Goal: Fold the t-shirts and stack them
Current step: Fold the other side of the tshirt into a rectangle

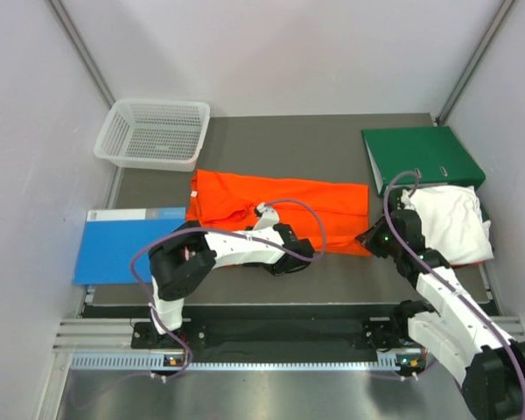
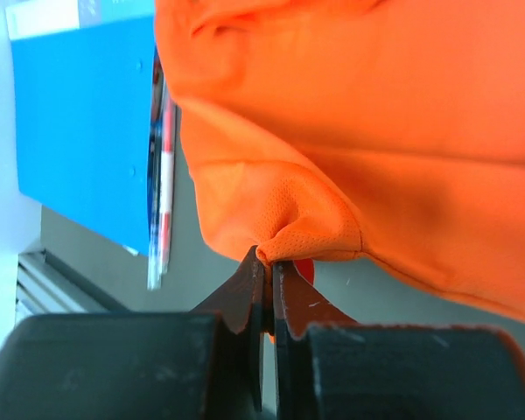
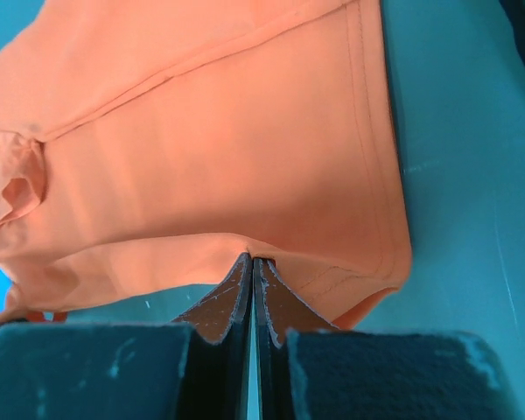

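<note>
An orange t-shirt (image 1: 280,207) lies spread across the middle of the grey table. My left gripper (image 1: 308,254) is shut on its near edge; in the left wrist view the fabric (image 2: 332,131) bunches between the tips (image 2: 269,262). My right gripper (image 1: 367,238) is shut on the shirt's near right hem; in the right wrist view the hem (image 3: 245,149) is pinched at the tips (image 3: 252,259). A white t-shirt (image 1: 451,220) lies crumpled at the right, behind the right arm.
A white mesh basket (image 1: 153,133) stands at the back left. A blue folder (image 1: 122,245) lies at the left, also in the left wrist view (image 2: 83,122). A green binder (image 1: 420,156) lies at the back right, under the white shirt's far side.
</note>
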